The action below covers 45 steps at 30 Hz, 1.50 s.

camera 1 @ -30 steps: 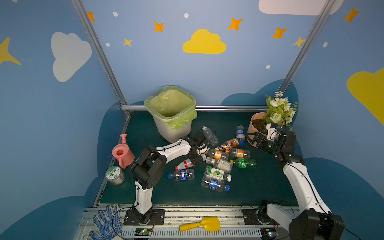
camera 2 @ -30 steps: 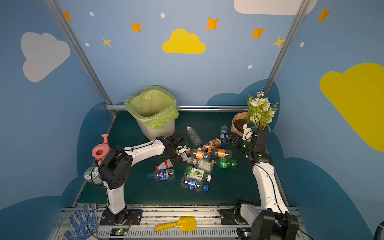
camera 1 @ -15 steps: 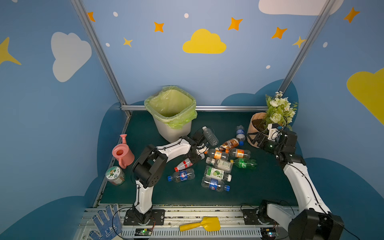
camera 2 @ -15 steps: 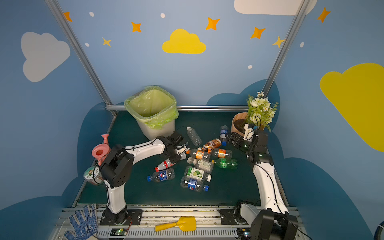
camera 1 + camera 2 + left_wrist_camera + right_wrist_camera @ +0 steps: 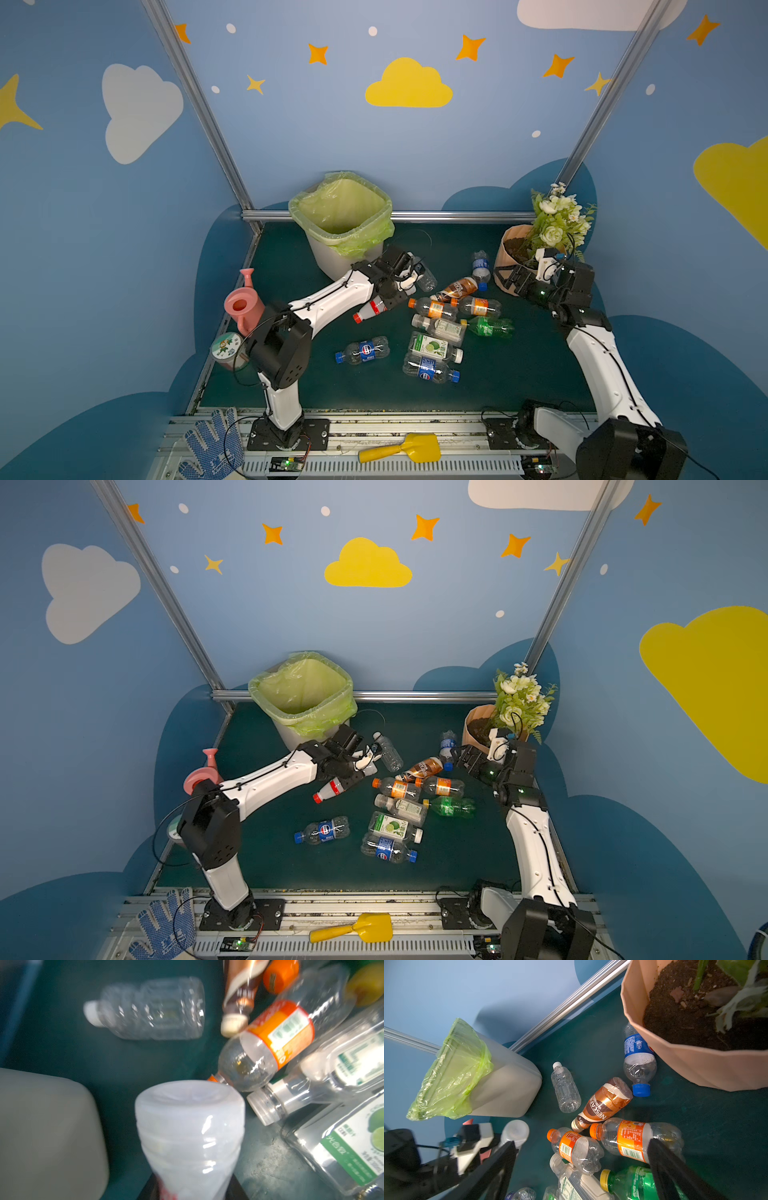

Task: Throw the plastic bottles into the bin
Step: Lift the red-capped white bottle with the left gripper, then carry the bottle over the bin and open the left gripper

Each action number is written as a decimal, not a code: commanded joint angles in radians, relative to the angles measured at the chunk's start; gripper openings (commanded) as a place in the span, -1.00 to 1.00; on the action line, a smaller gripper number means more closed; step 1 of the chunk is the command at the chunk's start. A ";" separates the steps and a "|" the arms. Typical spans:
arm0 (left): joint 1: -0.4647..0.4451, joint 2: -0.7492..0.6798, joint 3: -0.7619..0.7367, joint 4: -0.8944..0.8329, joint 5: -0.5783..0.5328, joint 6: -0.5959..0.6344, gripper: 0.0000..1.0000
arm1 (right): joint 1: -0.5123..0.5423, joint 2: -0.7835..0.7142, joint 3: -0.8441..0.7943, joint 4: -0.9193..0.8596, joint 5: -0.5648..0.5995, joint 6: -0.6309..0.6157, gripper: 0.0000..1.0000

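My left gripper (image 5: 392, 296) is shut on a white bottle with a red cap and label (image 5: 370, 309), just in front of the bin (image 5: 328, 257). In the left wrist view that white bottle (image 5: 189, 1126) fills the space between the jaws. The bin (image 5: 286, 733) is white with a yellow-green bag. Several bottles lie on the green mat: a clear one (image 5: 424, 279), a brown one (image 5: 457, 289), two orange-labelled ones (image 5: 434, 308), a green one (image 5: 490, 326). My right gripper (image 5: 505, 280) hangs open above the pile, nothing between its fingers (image 5: 662, 1159).
A tan flowerpot (image 5: 509, 249) with flowers stands close behind my right gripper, with a blue-labelled bottle (image 5: 638, 1059) against it. A pink watering can (image 5: 243, 305) and a round tin (image 5: 224, 347) sit at the left edge. A yellow scoop (image 5: 399, 451) and a glove (image 5: 212, 444) lie on the front rail.
My left gripper has shut on the white bottle, and the bottle has come up and back a little. The right arm has hardly moved.
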State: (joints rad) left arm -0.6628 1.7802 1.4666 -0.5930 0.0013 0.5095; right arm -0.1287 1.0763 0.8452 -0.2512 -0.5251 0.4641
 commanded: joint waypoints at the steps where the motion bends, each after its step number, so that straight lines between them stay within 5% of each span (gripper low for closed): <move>1: 0.004 -0.055 0.051 0.050 -0.038 0.042 -0.22 | -0.005 -0.021 -0.012 0.002 -0.012 -0.002 0.93; 8: -0.019 -0.199 0.076 0.159 -0.042 0.048 -0.22 | -0.006 -0.030 -0.017 -0.005 -0.006 -0.008 0.94; 18: -0.041 -0.498 -0.082 0.771 -0.098 0.079 -0.19 | -0.006 -0.026 -0.019 -0.004 -0.019 -0.032 0.93; 24: -0.008 -0.480 -0.008 0.902 -0.136 0.141 -0.24 | -0.003 -0.026 -0.017 0.000 -0.036 -0.024 0.93; 29: 0.129 -0.380 0.067 0.916 -0.123 -0.014 -0.18 | -0.003 -0.045 -0.014 -0.021 -0.026 -0.035 0.93; 35: 0.362 -0.019 0.555 0.224 -0.129 -0.355 0.07 | -0.006 -0.076 -0.013 -0.042 -0.032 -0.051 0.93; 37: 0.362 0.025 0.625 0.119 -0.091 -0.380 0.53 | -0.006 -0.087 -0.012 -0.055 -0.022 -0.061 0.93; 41: 0.345 -0.081 0.445 0.348 -0.030 -0.360 1.00 | -0.007 -0.101 -0.011 -0.062 -0.006 -0.067 0.94; 45: 0.310 -0.237 0.276 0.571 -0.058 -0.332 1.00 | -0.009 -0.104 -0.006 -0.083 0.008 -0.081 0.93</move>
State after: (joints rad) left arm -0.3302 1.6814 1.7508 -0.2104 -0.0692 0.1852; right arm -0.1318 0.9882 0.8318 -0.3069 -0.5339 0.4068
